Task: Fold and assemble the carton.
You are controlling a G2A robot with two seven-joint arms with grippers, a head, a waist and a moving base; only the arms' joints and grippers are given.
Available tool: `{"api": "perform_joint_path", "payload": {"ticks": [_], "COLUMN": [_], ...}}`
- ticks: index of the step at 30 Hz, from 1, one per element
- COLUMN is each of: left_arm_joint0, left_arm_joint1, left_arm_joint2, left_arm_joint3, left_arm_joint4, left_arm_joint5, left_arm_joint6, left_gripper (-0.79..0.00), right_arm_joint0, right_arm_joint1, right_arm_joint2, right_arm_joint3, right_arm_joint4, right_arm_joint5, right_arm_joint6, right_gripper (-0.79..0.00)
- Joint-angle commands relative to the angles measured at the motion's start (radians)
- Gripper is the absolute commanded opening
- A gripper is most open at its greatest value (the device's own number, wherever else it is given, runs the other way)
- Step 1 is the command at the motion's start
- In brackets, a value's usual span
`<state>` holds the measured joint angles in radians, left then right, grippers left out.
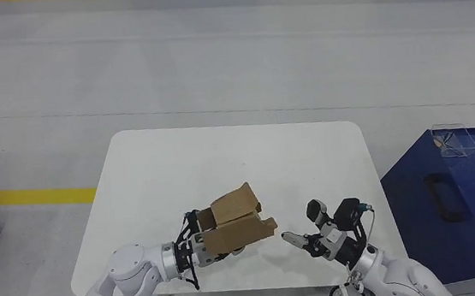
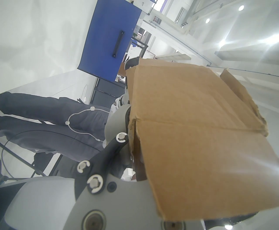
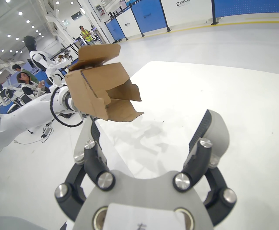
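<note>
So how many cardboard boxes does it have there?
1. The box is held above the table's near edge by the left gripper; the open right gripper is beside it, not touching.

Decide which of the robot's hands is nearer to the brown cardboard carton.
Left. The left hand grips the brown cardboard carton, holding it above the white table. The right hand is open and apart from it, facing the carton's open end.

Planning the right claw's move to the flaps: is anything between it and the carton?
Nothing visible. The right claw, open, faces the carton's open end, with only air above the table between them. The left claw holds the carton aloft.
</note>
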<state>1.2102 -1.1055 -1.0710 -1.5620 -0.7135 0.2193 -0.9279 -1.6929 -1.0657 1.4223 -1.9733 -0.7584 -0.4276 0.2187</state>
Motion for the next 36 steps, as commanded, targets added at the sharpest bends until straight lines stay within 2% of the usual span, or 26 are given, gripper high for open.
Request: {"api": "perform_joint_path", "payload": {"ticks": [1, 7, 16, 28, 36], "left_arm_joint0": [-0.001, 0.000, 0.010, 0.031, 0.040], "left_arm_joint1": [-0.001, 0.000, 0.002, 0.006, 0.009], "left_arm_joint2": [0.008, 0.017, 0.019, 0.013, 0.019], "left_arm_joint3": [-0.004, -0.014, -0.028, -0.036, -0.048], "left_arm_joint4": [0.010, 0.049, 0.073, 0.085, 0.119], "left_arm_joint5": [-0.006, -0.036, -0.061, -0.073, -0.094], "left_arm_joint6": [-0.005, -0.033, -0.051, -0.064, -0.078], "left_gripper": [-0.785, -0.785, -0.785, -0.785, -0.785], "right_arm_joint0": [0.031, 0.086, 0.084, 0.039, 0.050], "right_arm_joint1": [-0.004, -0.014, -0.020, -0.015, -0.018], "right_arm_joint2": [-0.025, -0.080, -0.134, -0.036, -0.047], "right_arm_joint3": [0.021, 0.049, 0.034, -0.007, -0.012], "right_arm_joint4": [-0.007, -0.042, -0.063, -0.041, -0.046], "right_arm_joint5": [0.016, 0.060, 0.034, 0.066, 0.076], "right_arm_joint6": [0.002, -0.010, -0.019, -0.068, -0.057], "right_gripper": [0.000, 0.000, 0.000, 0.000, 0.000]}}
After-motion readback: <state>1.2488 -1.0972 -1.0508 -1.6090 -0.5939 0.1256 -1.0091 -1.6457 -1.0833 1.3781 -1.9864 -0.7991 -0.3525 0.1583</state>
